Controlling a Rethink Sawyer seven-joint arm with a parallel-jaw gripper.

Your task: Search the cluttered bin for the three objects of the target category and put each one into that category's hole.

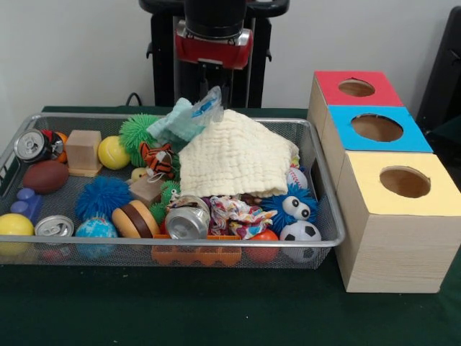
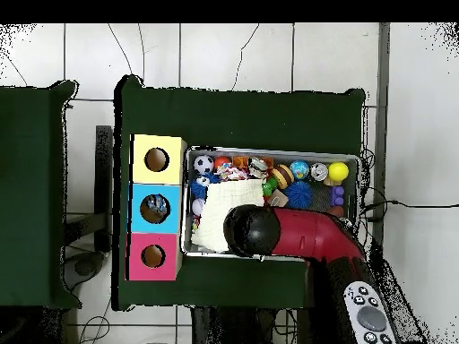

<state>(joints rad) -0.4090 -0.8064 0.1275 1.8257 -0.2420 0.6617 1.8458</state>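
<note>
— What's in that wire bin point(image 1: 328, 216)?

— A heap. A cream cloth point(image 1: 234, 158) is draped over the middle, with a crumpled clear plastic bag point(image 1: 189, 115) at its far edge. The red and black arm point(image 1: 214, 32) hangs right above that.

— And up front?

— A crushed can point(image 1: 187, 218), a soccer ball point(image 1: 300, 234), a blue fuzzy toy with googly eyes point(image 1: 292, 205), and an orange plastic piece point(image 1: 196, 252) against the near wall.

— The boxes?

— Three beside the bin: red top point(image 1: 356, 88), blue top point(image 1: 377, 128), yellow top point(image 1: 403, 182), each with a round hole.
</note>
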